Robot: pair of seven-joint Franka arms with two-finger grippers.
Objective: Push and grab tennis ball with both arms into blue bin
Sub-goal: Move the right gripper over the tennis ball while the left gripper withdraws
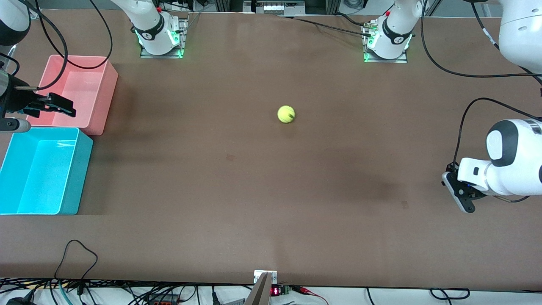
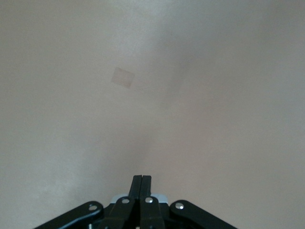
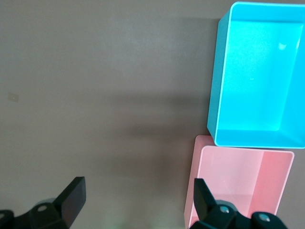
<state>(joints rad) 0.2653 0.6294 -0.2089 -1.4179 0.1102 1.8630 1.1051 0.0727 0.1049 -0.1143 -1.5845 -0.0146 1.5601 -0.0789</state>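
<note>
Out mid-table, the tennis ball (image 1: 286, 114) was well apart from the blue bin (image 1: 80, 178), so work remained to do. The left gripper (image 1: 464, 204) hung pinched tight over bare table; the right gripper (image 1: 59, 106), spread wide, hovered over the pink bin (image 1: 106, 97). Nothing blocked the path.

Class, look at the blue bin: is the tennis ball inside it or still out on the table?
Out. The tennis ball is on the bare table mid-table; the blue bin holds nothing.
</note>
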